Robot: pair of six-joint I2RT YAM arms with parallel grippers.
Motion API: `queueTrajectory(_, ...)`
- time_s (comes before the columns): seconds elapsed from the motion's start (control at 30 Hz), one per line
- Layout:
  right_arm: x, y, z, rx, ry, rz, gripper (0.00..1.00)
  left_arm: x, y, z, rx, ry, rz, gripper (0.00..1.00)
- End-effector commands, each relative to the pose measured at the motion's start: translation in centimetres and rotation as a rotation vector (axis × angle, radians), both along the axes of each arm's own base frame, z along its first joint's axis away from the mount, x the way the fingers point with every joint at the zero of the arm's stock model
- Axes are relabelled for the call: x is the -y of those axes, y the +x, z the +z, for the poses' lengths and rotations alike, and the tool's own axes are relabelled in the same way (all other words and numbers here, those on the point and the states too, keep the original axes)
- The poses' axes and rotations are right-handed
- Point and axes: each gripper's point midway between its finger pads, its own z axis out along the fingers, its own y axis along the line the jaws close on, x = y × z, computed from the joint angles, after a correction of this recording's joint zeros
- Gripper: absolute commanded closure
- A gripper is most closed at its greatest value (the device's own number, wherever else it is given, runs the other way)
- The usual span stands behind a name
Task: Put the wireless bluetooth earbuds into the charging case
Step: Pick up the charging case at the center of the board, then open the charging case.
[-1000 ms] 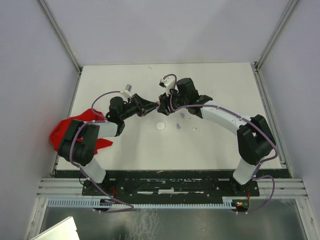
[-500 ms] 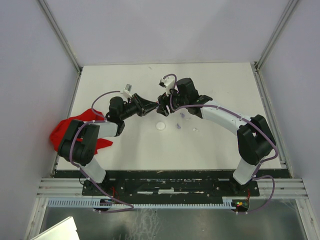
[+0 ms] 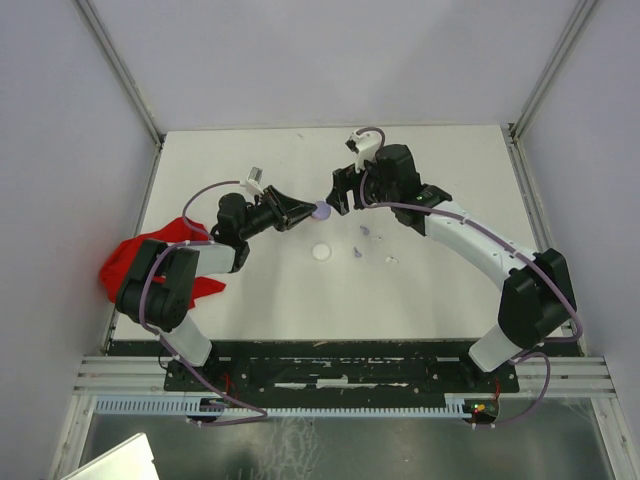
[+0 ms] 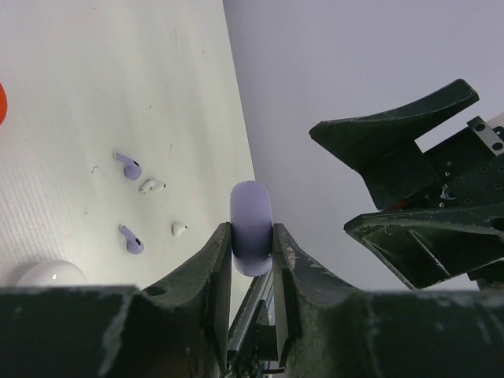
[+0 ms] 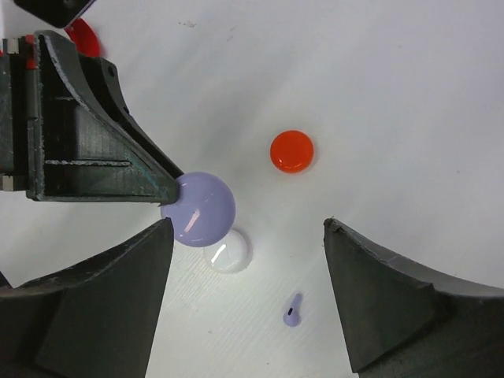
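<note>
The left gripper and its lilac case stand just before the right gripper, barring passage.

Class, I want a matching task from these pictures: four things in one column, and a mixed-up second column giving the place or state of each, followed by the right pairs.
Column one
1. lilac round case
2. red disc
3. right end effector
4. red cloth

Column two
A. open, holding nothing
B. gripped by the left end effector
C. lying flat on the table, untouched
D. bunched up at the table's left edge

Pairs: 1-B, 2-C, 3-A, 4-D
</note>
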Motion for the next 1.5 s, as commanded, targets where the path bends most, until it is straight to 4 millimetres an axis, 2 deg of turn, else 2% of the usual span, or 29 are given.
queueTrajectory(0.0,0.7,0.4,1.0,-0.010,-0.004,-0.068,0.15,0.0,0.7,2.7,0.087,-0.036,0.010,0.97)
queueTrajectory(0.33,-0.2,0.7,-3.2,-0.107,-0.038,-0.049,0.15,0.0,0.6,3.4,0.095,-0.049,0.008,0.97)
queueTrajectory(0.6,-0.9,1.6,-4.9,-0.123,-0.038,-0.050,0.15,0.3,0.4,4.0,0.096,-0.082,-0.008,0.97)
queueTrajectory(0.9,-1.7,2.8,-4.4,-0.098,-0.012,-0.056,0.15,0.2,0.0,3.8,0.082,-0.084,-0.010,0.97)
queueTrajectory(1.17,-0.9,2.6,-4.4,-0.082,-0.027,-0.083,0.15,0.4,0.9,4.2,0.069,-0.104,-0.002,0.97)
queueTrajectory(1.47,-2.4,4.0,-4.0,-0.081,-0.001,-0.060,0.15,0.5,0.5,4.2,0.059,-0.133,-0.015,0.97)
